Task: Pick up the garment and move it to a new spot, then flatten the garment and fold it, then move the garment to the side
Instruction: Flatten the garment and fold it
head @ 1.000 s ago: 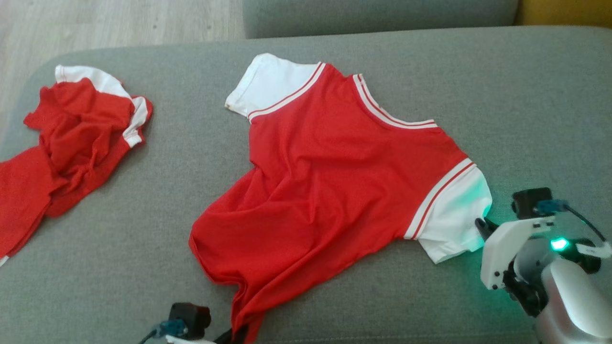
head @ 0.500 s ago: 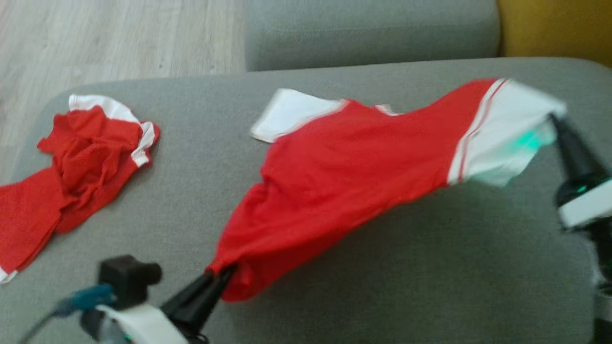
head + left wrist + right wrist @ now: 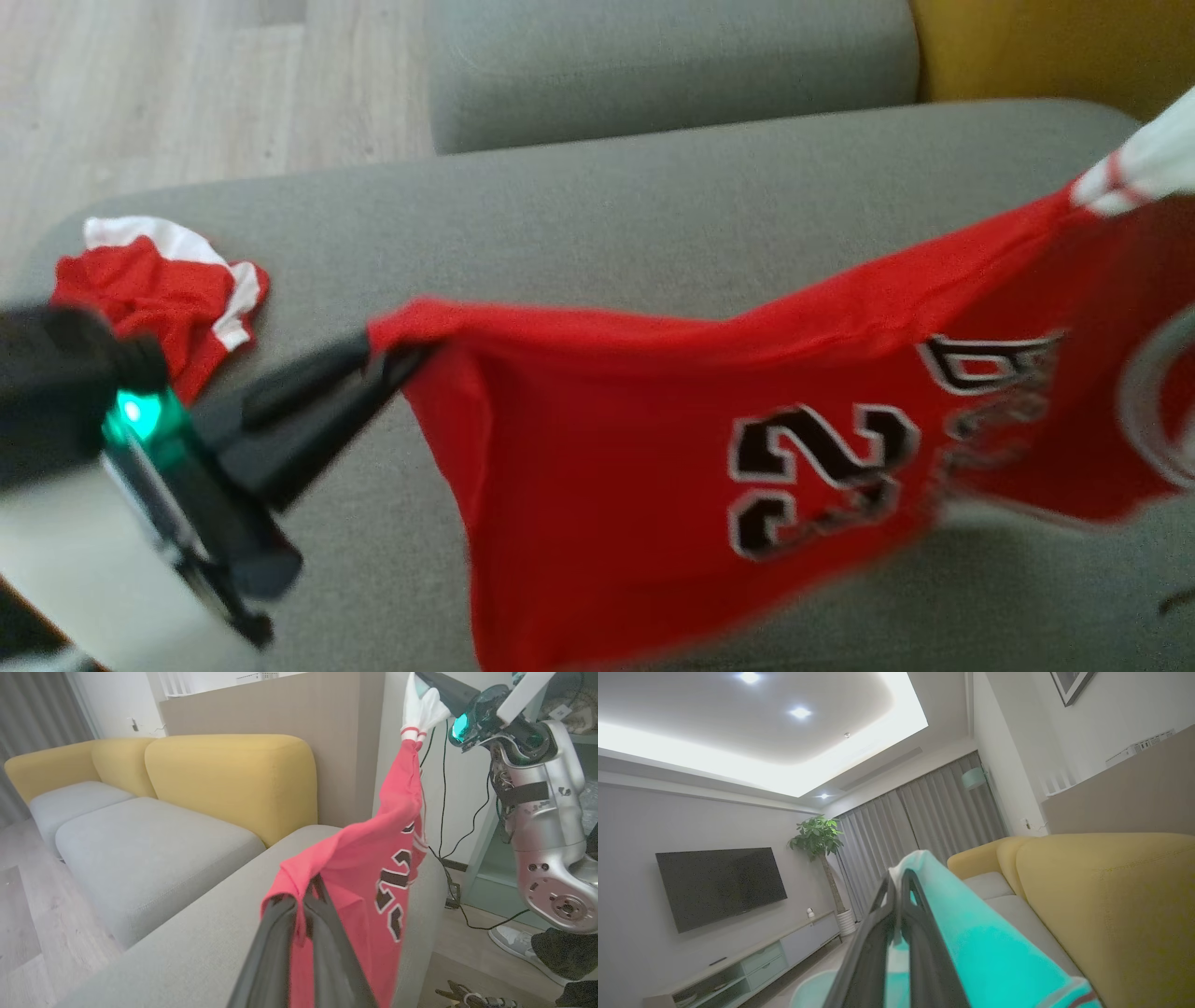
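Note:
A red jersey [image 3: 709,439] with white sleeves and black numbers hangs stretched in the air above the grey sofa seat [image 3: 597,233]. My left gripper [image 3: 392,355] is shut on its hem corner at the left of the head view; the left wrist view shows the red cloth [image 3: 355,868] pinched between my two dark fingers [image 3: 275,952]. My right gripper [image 3: 420,683] holds the white sleeve [image 3: 418,711] high up. In the right wrist view that gripper [image 3: 896,882] is shut on the sleeve cloth [image 3: 971,947], which looks teal under the gripper's light.
A second red and white garment [image 3: 159,299] lies crumpled at the seat's left end. A grey sofa block [image 3: 653,65] and a yellow backrest [image 3: 1055,47] lie behind. Wood floor [image 3: 187,84] shows at the upper left. A person's shoe [image 3: 514,942] stands on the floor.
Both grippers have risen, lifting the jersey off the seat; it has turned over, so the numbered side now faces me. The head camera has shifted as well.

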### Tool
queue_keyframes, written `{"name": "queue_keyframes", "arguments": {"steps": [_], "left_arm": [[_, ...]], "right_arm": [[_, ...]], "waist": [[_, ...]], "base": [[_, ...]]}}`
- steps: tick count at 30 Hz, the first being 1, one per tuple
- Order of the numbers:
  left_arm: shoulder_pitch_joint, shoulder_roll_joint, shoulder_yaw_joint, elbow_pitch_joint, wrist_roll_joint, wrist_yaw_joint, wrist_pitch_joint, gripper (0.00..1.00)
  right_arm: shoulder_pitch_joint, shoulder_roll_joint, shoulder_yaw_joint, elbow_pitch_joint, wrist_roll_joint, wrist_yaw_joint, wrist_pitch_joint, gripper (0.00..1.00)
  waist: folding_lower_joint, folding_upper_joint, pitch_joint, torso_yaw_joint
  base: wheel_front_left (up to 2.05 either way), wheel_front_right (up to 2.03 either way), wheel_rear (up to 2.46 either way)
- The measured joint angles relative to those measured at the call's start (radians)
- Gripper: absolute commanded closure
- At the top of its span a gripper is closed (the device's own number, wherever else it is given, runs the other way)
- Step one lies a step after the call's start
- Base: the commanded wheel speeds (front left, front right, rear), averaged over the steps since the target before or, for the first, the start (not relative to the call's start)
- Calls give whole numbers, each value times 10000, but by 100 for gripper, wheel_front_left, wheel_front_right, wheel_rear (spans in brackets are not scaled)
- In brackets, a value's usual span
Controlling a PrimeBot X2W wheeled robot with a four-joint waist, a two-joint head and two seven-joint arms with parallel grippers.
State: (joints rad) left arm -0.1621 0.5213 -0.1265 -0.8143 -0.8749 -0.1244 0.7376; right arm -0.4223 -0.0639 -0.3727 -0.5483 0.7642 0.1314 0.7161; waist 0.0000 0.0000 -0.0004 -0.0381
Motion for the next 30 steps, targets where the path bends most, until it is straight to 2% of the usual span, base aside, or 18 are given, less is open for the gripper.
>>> {"name": "queue_keyframes", "arguments": {"steps": [4, 10, 12, 15, 18, 22, 25, 28, 30], "left_arm": [[-1388, 82, -115, 443, -462, -2, 318, 100], [-4144, 58, -865, 2805, -173, -4, 644, 100], [-5173, -148, -1085, 3944, 211, -4, 514, 100], [-6923, -773, -1409, 5892, 1001, 0, -44, 100], [-8554, -1329, -1705, 7764, 2188, 4, -1072, 100], [-10731, -2121, -1904, 10203, 3549, 8, -3223, 100], [-12201, -2506, -1977, 11676, 4332, 12, -4767, 100], [-13123, -2673, -2146, 12822, 4796, 12, -6034, 100], [-13123, -2763, -2316, 13511, 4905, 12, -6792, 100]], "right_arm": [[-962, 25, -98, 278, -531, 0, 412, 100], [-2854, 33, 38, 1875, -2098, 0, 474, 100], [-3593, 33, 213, 2640, -2656, 0, 140, 100], [-5036, 23, 437, 4157, -3522, 0, -596, 100], [-6673, 25, 410, 5850, -4303, 0, -1762, 100], [-9050, 21, 8, 8098, -5265, 0, -3498, 100], [-10547, 2, -63, 9582, -5620, 0, -4577, 100], [-11351, 0, 88, 10675, -5499, 0, -5521, 100], [-11215, -4, 428, 11185, -5114, 0, -6040, 100]], "waist": [[0, 0, 301, -97], [0, 0, 1300, -192], [1, 0, 1724, -191], [3, 0, 2405, -163], [3, -1, 3074, -124], [4, -1, 3929, -107], [3, -1, 4546, -123], [2, -1, 5140, -164], [4, -1, 5457, -204]], "base": [[0, 0, 0], [0, 0, 0], [0, 0, 0], [0, 0, 0], [0, 0, 0], [0, 0, 0], [0, 0, 0], [0, 0, 0], [0, 0, 0]]}}
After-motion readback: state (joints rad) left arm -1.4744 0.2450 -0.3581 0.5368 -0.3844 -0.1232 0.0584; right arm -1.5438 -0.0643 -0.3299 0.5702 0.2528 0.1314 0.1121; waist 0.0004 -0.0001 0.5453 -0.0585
